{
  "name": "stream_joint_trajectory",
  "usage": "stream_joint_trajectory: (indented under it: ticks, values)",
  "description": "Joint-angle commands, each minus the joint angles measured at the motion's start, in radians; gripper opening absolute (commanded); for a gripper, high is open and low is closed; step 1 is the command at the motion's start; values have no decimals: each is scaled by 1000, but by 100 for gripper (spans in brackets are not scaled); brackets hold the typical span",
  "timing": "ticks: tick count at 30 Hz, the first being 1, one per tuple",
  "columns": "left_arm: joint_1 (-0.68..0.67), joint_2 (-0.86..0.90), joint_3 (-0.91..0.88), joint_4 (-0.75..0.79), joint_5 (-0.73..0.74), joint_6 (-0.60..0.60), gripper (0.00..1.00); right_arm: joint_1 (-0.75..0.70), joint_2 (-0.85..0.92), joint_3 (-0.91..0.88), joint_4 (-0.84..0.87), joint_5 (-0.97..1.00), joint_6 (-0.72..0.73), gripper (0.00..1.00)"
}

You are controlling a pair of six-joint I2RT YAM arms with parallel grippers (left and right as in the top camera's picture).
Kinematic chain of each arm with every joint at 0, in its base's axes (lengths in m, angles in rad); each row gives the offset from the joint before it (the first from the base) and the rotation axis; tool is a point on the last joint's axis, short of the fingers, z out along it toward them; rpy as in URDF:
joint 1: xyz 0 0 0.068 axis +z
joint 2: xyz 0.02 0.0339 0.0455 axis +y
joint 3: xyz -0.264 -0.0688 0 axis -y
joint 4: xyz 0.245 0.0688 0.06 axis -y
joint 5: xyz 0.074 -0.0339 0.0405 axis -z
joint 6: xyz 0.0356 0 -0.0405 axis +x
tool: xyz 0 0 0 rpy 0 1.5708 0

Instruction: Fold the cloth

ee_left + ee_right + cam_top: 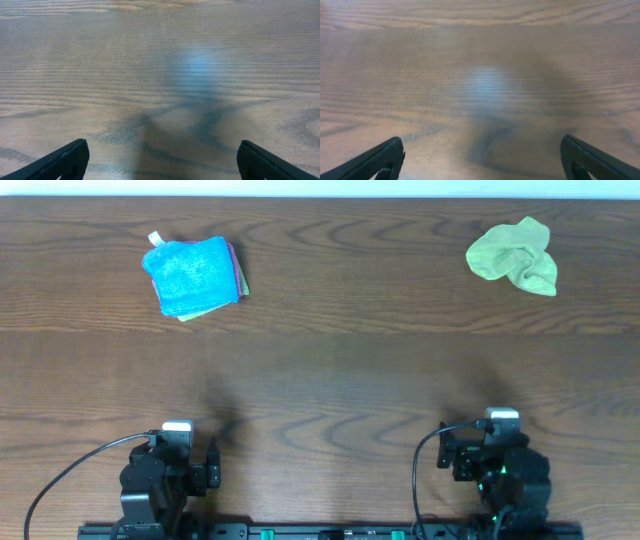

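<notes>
A crumpled green cloth [513, 255] lies at the far right of the wooden table. A stack of folded cloths with a blue one on top [195, 275] lies at the far left. My left gripper [178, 442] sits at the near edge on the left, open and empty; its wrist view [161, 160] shows only bare wood between the fingers. My right gripper [500, 432] sits at the near edge on the right, open and empty; its wrist view [481, 160] also shows only bare wood. Both grippers are far from the cloths.
The wooden table [330, 370] spans the whole overhead view. Black cables run from both arm bases at the front edge. A pink and a green cloth edge show under the blue one in the stack.
</notes>
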Motion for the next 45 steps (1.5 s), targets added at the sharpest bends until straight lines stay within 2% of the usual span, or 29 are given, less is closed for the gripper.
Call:
stream_joint_trajectory:
  ticks: [1, 6, 11, 21, 26, 35, 45]
  values:
    - [-4, -7, -43, -34, -10, 3, 95, -8, 111, 134, 0, 3, 11, 99]
    - [-4, -7, -43, -34, -10, 2, 95, -27, 323, 345, -55, 39, 91, 99]
    - [-4, -7, -43, -34, -10, 3, 95, -47, 550, 592, -130, 43, 105, 99]
    - [-4, -7, -43, -34, -10, 3, 95, -135, 1027, 1115, -348, 87, 213, 99]
    - [-4, -7, -43, -34, -10, 3, 95, -185, 1244, 1299, -367, 87, 191, 99]
    - [-4, -7, -43, -34, -10, 2, 95, -299, 1634, 1504, -316, 90, 177, 99]
    - [-4, -7, -43, -34, -10, 3, 95, -346, 1840, 1511, -124, 140, 111, 99]
